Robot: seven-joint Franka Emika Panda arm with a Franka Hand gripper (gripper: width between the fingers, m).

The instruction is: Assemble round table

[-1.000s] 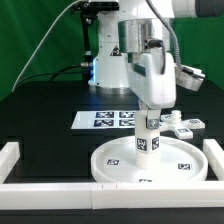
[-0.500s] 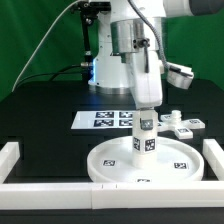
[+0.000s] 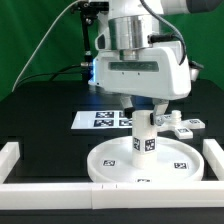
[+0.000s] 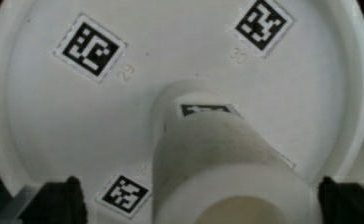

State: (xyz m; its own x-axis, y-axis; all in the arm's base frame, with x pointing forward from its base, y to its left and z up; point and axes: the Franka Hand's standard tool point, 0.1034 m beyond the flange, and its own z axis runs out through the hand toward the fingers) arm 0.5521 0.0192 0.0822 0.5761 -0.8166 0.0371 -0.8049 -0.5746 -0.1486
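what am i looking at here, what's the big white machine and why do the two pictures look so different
It is a robot arm with a two-finger gripper, assembling furniture from white parts. The wide picture comes from a camera standing off the arm. The close-up comes from a camera on the wrist, looking down past the dark fingertips. On the black table lies the round disc, and a short leg stands upright on its central hub. Behind the disc lies a flat marker board. Other small tagged parts sit toward the exterior view's right. Nothing is held: the gripper is open, a finger on each side of the leg with gaps showing.
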